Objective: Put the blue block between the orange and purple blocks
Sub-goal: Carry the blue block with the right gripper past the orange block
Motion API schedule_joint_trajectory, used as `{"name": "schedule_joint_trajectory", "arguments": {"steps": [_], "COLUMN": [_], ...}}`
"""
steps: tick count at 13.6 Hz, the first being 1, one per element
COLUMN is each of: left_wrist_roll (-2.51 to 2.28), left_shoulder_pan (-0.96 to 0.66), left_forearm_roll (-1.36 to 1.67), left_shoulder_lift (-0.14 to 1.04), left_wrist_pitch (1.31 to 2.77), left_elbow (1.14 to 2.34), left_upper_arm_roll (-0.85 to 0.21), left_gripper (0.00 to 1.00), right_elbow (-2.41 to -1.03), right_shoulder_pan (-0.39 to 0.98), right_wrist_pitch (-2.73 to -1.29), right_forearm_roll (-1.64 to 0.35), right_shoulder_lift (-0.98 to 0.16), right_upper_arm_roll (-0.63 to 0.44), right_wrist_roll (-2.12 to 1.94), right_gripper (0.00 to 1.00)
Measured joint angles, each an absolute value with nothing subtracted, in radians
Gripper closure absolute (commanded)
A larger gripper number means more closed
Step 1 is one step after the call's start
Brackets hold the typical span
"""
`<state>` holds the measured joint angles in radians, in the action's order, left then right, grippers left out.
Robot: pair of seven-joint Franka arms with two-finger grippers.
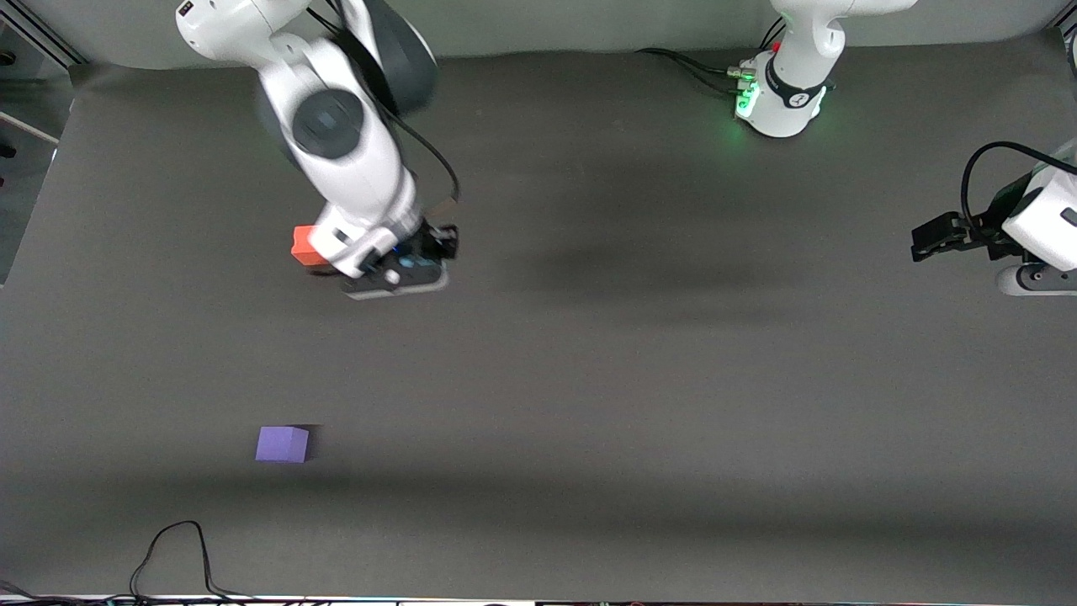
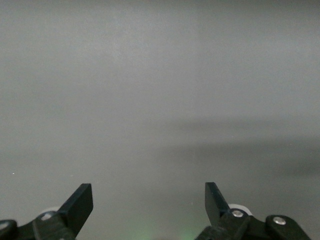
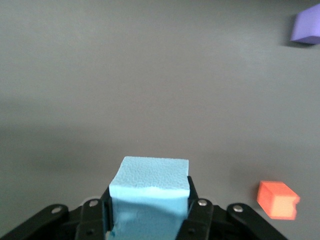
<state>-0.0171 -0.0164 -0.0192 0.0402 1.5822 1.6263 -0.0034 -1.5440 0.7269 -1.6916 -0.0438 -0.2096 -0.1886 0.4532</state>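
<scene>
I am looking down on a wide dark grey table (image 1: 639, 353) with my two white robot arms based along its farthest edge.

The right arm (image 1: 336, 143) is the biggest thing in the front view. It reaches out over the table toward its own end, and the right gripper (image 3: 149, 220) hangs in the air just beside the orange block. From the right wrist camera I see its black fingers (image 3: 197, 215) clamped on either side of the blue block (image 3: 149, 192), a pale sky-blue foam cube held up off the table.

The left arm (image 1: 1039, 227) waits at its own end of the table, only partly in view. The left gripper (image 2: 149, 205) hovers over bare table, its two black fingertips (image 2: 80, 202) standing wide apart with nothing between them.

The purple block (image 1: 283, 444), a lavender cube, sits on the table toward the right arm's end, well apart from the other blocks and nearer to the front camera than they are.

The orange block (image 1: 301, 246), an orange-red cube, rests on the table, partly hidden by the right arm's wrist in the front view. The right wrist camera shows it whole.

A thin black cable (image 1: 181, 547) loops onto the table at the edge nearest the front camera.
</scene>
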Motion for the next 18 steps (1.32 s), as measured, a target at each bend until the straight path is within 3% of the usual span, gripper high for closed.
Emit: {"name": "schedule_joint_trajectory", "arguments": {"steps": [5, 10, 12, 15, 18], "left_wrist_roll": [-0.017, -0.017, -0.017, -0.017, -0.017], "left_shoulder_pan": [-0.016, -0.016, -0.016, -0.016, -0.016], "left_forearm_roll": [-0.019, -0.019, -0.019, -0.019, -0.019], "left_shoulder_lift": [0.04, 0.04, 0.04, 0.04, 0.041], "left_wrist_pitch": [1.582, 1.582, 1.582, 1.582, 1.582], "left_elbow": [1.626, 1.626, 1.626, 1.626, 1.626], "left_upper_arm_roll": [-0.002, 0.0, 0.0, 0.0, 0.0], "left_gripper": [0.0, 0.0, 0.0, 0.0, 0.0], "right_elbow": [-1.432, -1.461, -1.488, -1.542, -1.697], "right_shoulder_pan": [0.668, 0.64, 0.629, 0.633, 0.64], "right_wrist_pitch": [-1.525, -1.481, -1.478, -1.487, -1.658], "right_forearm_roll": [-0.045, -0.075, -0.083, -0.086, -0.087], "right_shoulder_lift": [-0.196, -0.16, -0.146, -0.138, -0.129], "right_upper_arm_roll": [-0.23, -0.529, -0.624, -0.649, -0.65], "right_wrist_roll": [0.268, -0.174, -0.289, -0.31, -0.309], "right_gripper": [0.63, 0.63, 0.63, 0.63, 0.63]}}
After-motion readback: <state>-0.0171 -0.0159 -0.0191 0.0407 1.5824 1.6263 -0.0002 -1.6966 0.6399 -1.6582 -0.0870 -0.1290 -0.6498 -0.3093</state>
